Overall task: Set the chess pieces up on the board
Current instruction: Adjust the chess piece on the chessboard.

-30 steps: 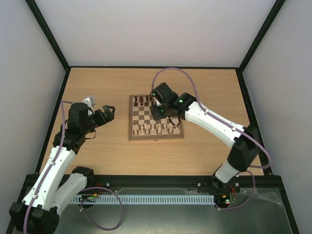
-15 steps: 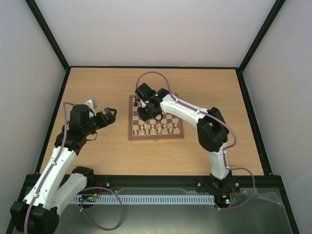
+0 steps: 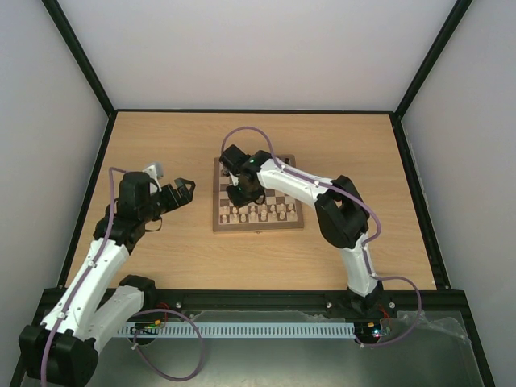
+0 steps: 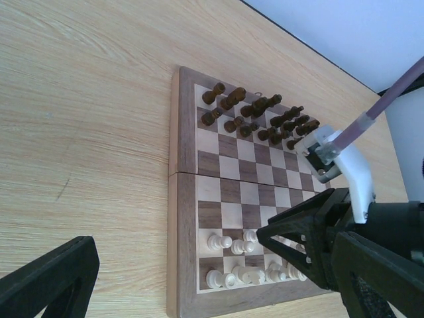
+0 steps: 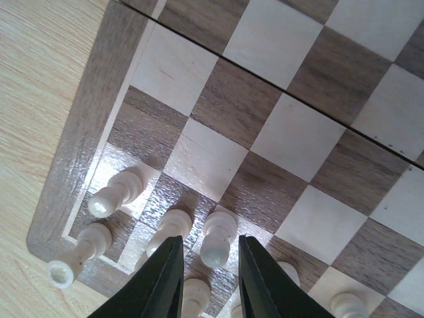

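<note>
The board (image 3: pixel 260 196) lies mid-table. Dark pieces (image 3: pixel 234 167) stand along its far edge and pale pieces (image 3: pixel 270 213) along its near edge. My right gripper (image 3: pixel 242 193) hangs low over the board's near left part. In the right wrist view it (image 5: pixel 209 242) is open, with one upright pale pawn (image 5: pixel 217 240) between its fingers (image 5: pixel 162 281) and a gap on each side. More pale pieces (image 5: pixel 116 192) stand around it. My left gripper (image 3: pixel 182 192) is open and empty, left of the board (image 4: pixel 225 172). That view shows the dark pieces (image 4: pixel 252 112) and pale pieces (image 4: pixel 232 242).
The right arm (image 3: pixel 306 184) stretches across the board from the right, its purple cable (image 3: pixel 242 133) arching above. Its white wrist part (image 4: pixel 338 159) covers the board's right side in the left wrist view. Bare wooden table (image 3: pixel 161 153) surrounds the board, enclosed by a black frame.
My right gripper has swung from the board's middle to its near left part and come down around a pale pawn. My left arm has shifted slightly.
</note>
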